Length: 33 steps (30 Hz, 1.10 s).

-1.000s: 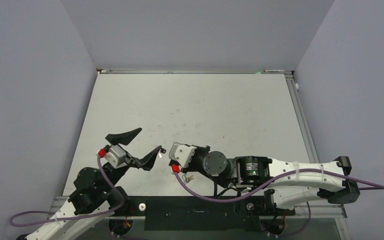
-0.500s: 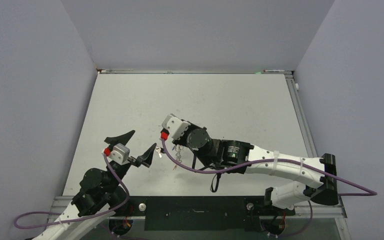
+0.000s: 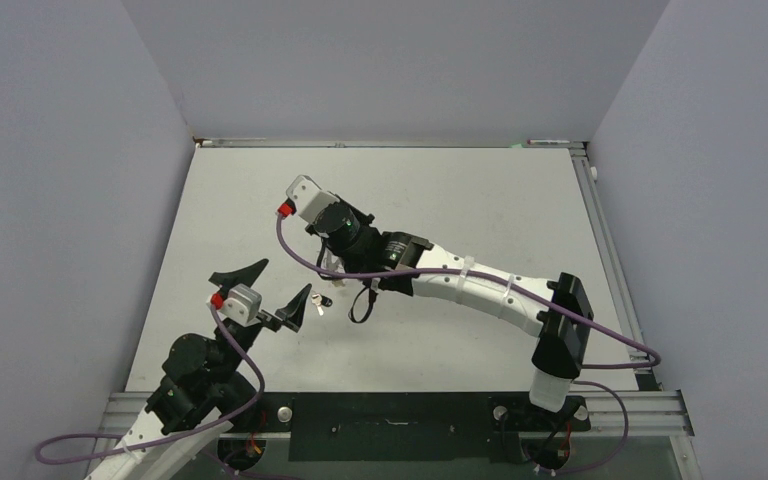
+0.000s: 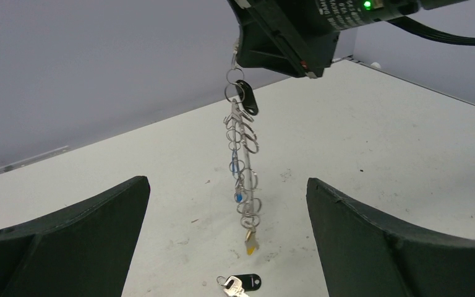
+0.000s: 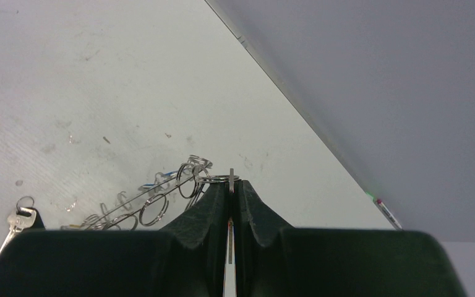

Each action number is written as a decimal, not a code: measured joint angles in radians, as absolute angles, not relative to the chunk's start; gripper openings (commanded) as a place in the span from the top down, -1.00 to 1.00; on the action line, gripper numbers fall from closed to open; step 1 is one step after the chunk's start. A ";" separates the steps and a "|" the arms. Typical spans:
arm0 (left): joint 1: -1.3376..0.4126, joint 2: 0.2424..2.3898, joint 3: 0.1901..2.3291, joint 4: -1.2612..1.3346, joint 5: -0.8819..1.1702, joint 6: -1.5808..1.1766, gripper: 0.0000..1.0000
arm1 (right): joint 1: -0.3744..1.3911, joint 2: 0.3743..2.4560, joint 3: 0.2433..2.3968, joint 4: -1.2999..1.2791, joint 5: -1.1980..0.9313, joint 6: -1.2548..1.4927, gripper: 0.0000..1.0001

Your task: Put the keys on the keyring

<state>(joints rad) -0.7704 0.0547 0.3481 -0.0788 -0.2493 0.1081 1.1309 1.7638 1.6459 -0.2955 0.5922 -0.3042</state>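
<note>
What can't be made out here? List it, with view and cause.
- Left wrist: the keyring hangs edge-on, so its keys can't be counted.
- Left wrist: the loose key is cut off by the bottom edge.
- Right wrist: the right gripper hides the pinched part of the ring.
- Top external: the keyring can't be picked out beneath the right arm.
</note>
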 measured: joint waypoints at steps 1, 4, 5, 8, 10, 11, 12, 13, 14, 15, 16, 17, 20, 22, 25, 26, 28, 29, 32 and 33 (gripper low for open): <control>-0.770 0.056 0.348 -0.080 -0.249 0.108 -0.92 | 1.124 1.785 1.674 -0.293 0.590 -0.307 0.89; -0.770 0.058 0.348 -0.083 -0.249 0.108 -0.92 | 1.102 1.817 1.711 -0.281 0.582 -0.304 0.89; -0.770 0.059 0.348 -0.084 -0.250 0.108 -0.92 | 1.095 1.818 1.711 -0.282 0.581 -0.302 0.89; -0.770 0.062 0.348 -0.092 -0.250 0.108 -0.92 | 1.069 1.797 1.638 -0.242 0.581 -0.257 0.89; -0.769 0.066 0.348 -0.094 -0.250 0.108 -0.92 | 1.055 1.764 1.538 -0.239 0.583 -0.207 0.89; -0.768 0.069 0.348 -0.094 -0.250 0.108 -0.92 | 1.047 1.751 1.481 -0.239 0.581 -0.173 0.89; -0.767 0.071 0.348 -0.094 -0.250 0.108 -0.92 | 1.042 1.739 1.425 -0.245 0.577 -0.139 0.90; -0.765 0.073 0.348 -0.094 -0.249 0.108 -0.92 | 1.039 1.729 1.367 -0.253 0.572 -0.102 0.89; -0.764 0.075 0.348 -0.094 -0.249 0.109 -0.92 | 1.034 1.722 1.312 -0.265 0.569 -0.064 0.89; -0.764 0.076 0.348 -0.094 -0.249 0.108 -0.92 | 1.030 1.718 1.262 -0.282 0.567 -0.030 0.89; -0.763 0.078 0.348 -0.095 -0.249 0.108 -0.92 | 1.028 1.716 1.218 -0.303 0.562 0.004 0.90; -0.763 0.078 0.348 -0.094 -0.247 0.108 -0.92 | 1.028 1.714 1.176 -0.323 0.559 0.036 0.89; -0.762 0.083 0.348 -0.094 -0.243 0.108 -0.92 | 1.028 1.696 1.088 -0.393 0.545 0.113 0.89; -0.761 0.089 0.348 -0.094 -0.237 0.108 -0.92 | 1.028 1.669 1.064 -0.418 0.537 0.146 0.89; -0.757 0.095 0.348 -0.095 -0.233 0.108 -0.92 | 1.027 1.603 1.046 -0.433 0.525 0.181 0.89; -0.757 0.097 0.348 -0.096 -0.231 0.108 -0.92 | 1.027 1.583 1.043 -0.434 0.521 0.190 0.89; -0.757 0.099 0.348 -0.096 -0.231 0.108 -0.92 | 1.026 1.548 1.038 -0.435 0.511 0.208 0.89; -0.757 0.101 0.348 -0.096 -0.231 0.108 -0.92 | 1.026 1.538 1.034 -0.435 0.506 0.217 0.89; -0.757 0.104 0.348 -0.096 -0.230 0.108 -0.92 | 1.026 1.530 1.023 -0.439 0.486 0.238 0.89; -0.757 0.105 0.348 -0.097 -0.229 0.108 -0.93 | 1.026 1.531 1.018 -0.444 0.477 0.247 0.89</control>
